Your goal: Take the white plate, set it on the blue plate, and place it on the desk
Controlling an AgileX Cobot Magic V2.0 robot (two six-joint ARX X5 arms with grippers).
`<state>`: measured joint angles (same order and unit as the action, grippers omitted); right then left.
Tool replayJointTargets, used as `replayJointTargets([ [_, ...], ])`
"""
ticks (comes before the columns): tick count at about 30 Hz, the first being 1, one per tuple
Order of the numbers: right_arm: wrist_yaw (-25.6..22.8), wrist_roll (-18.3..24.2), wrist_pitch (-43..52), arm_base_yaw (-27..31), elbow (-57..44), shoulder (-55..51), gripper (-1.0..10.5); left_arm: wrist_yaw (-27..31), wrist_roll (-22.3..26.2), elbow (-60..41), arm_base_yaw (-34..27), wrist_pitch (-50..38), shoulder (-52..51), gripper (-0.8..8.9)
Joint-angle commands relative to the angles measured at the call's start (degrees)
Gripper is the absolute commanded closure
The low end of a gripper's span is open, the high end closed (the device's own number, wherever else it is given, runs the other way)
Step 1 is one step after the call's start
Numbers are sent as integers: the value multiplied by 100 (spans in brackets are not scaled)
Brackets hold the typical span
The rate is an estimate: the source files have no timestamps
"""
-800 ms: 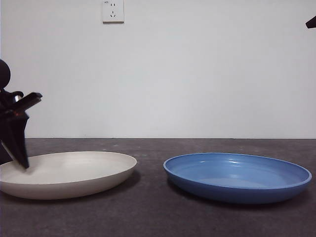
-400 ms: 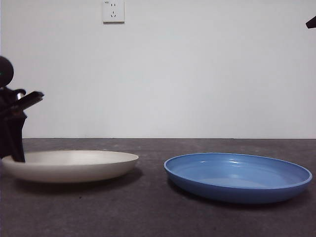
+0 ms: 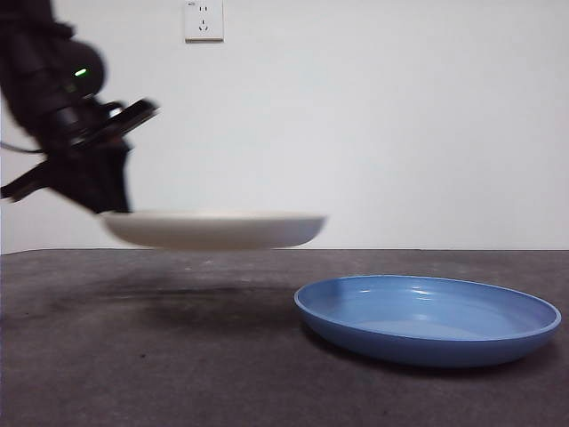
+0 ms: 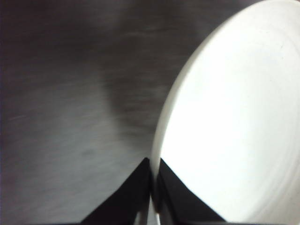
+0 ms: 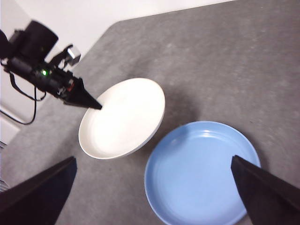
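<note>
A: Where is the round cream white plate [image 3: 213,229]?
B: Airborne, level, above the dark matte desk [image 3: 178,374], at nine o'clock of the glossy blue plate [image 3: 428,318]. The left gripper [image 4: 153,176] pinches its rim, likely for transfer; the right gripper [image 5: 150,187] waits, jaws wide.

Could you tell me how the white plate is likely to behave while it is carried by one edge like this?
The white plate hangs level from the left gripper's pinch on its rim, so it is probably stiff and fairly light. Its smooth surface and the single-edge hold suggest it could slip or pivot downward if jolted over the desk.
</note>
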<state>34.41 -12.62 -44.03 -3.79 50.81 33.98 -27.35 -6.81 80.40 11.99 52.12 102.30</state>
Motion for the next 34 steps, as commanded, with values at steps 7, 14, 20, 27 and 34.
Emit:
replayJointTargets([
  [7,-708,785,-1467,-11,835,-26,381,13,-551,721,1215,-210,203,805],
  [14,-1056,968,-1812,-26,1060,-352,381,37,-645,1296,1864,-98,866,805],
  [20,-1043,973,-1956,-155,1060,-610,381,39,-654,1716,2186,-48,1462,805],
  [27,-1036,964,-2103,-295,1060,-671,381,138,-658,1832,2328,-122,1773,805],
  [34,-1038,964,-2122,-389,1060,-684,381,234,-785,1829,2393,-328,1812,805],
])
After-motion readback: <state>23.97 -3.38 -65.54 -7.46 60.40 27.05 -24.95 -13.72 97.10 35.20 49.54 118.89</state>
